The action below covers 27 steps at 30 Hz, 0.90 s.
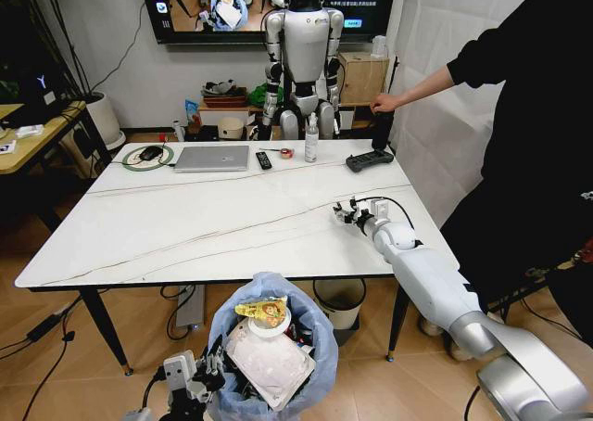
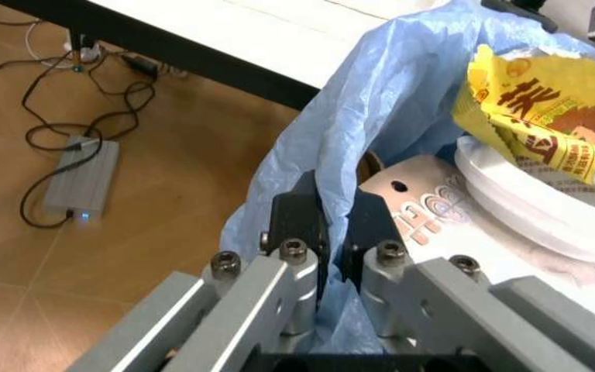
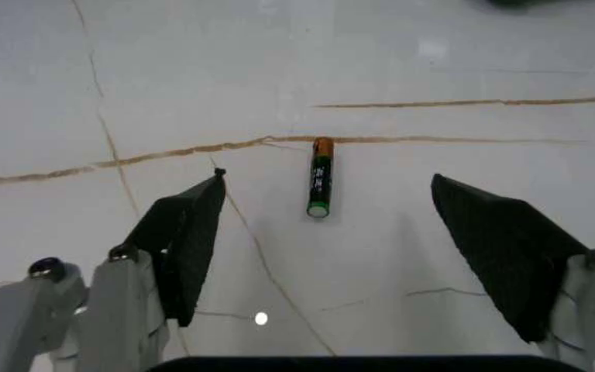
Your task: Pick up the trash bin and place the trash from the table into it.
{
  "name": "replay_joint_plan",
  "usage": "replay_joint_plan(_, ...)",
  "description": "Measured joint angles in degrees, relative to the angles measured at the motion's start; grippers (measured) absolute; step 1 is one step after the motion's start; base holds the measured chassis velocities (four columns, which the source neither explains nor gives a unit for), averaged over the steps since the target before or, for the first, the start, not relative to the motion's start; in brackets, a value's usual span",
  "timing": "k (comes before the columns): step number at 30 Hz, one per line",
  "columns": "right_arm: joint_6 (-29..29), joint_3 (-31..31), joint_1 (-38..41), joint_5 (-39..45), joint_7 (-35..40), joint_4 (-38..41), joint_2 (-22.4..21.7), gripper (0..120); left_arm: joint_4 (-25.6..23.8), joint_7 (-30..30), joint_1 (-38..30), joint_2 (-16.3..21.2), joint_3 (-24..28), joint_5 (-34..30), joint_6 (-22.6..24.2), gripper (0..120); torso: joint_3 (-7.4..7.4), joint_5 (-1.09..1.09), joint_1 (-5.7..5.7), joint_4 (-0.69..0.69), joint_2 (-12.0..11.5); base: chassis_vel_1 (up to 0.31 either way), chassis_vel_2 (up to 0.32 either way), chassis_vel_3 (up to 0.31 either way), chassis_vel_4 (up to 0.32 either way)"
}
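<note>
Blue-bagged trash bin [image 1: 269, 347] (heaped full)

large red Chinese characters on the yellow wrapper [image 2: 545, 101], too creased to read, battery [image 3: 321, 177] label illegible

A white marble-look table [image 1: 213, 222] with thin brown veins. Along its far edge lie a silver laptop [image 1: 212, 158], a black remote [image 1: 263, 159], a spray bottle [image 1: 311, 140] and a black controller [image 1: 369, 160]. A small battery [image 3: 321, 177] lies near its right side.
</note>
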Motion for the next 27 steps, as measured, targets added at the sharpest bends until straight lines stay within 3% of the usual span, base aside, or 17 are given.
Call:
replay_joint_plan(6,-0.44,0.00,0.64,-0.34,0.45,-1.24,0.61,98,0.11,0.00,0.00,-0.09,0.12,0.04,0.01,0,0.00,0.00,0.00,0.00,0.00,0.000,0.000,0.000,0.000)
replay_joint_plan(10,-0.38,-0.13,0.93,-1.17,0.45,-2.26,1.01,100,0.13,0.00,0.09,-0.18,0.12,0.08,0.00,0,0.00,0.00,0.00,-0.01,0.01,0.000,0.000,0.000,0.000)
replay_joint_plan(13,-0.22,-0.20,1.18,-1.78,0.45,-2.85,1.34,95,0.14,0.00,0.12,-0.26,0.12,0.15,-0.02,0,0.00,0.00,0.00,-0.01,0.01,0.000,0.000,0.000,0.000)
replay_joint_plan(17,-0.10,-0.31,1.91,-3.11,0.85,-4.39,2.18,76,0.14,0.01,0.15,-0.41,0.14,0.23,-0.08,0,0.00,0.00,0.00,0.00,0.01,0.000,0.000,0.000,0.000)
replay_joint_plan(27,-0.35,-0.59,2.00,-3.95,0.90,-4.78,1.91,43,0.14,0.05,0.17,-0.43,0.11,0.28,-0.16,0,0.00,0.00,0.00,0.00,0.01,0.000,0.000,0.000,0.000)
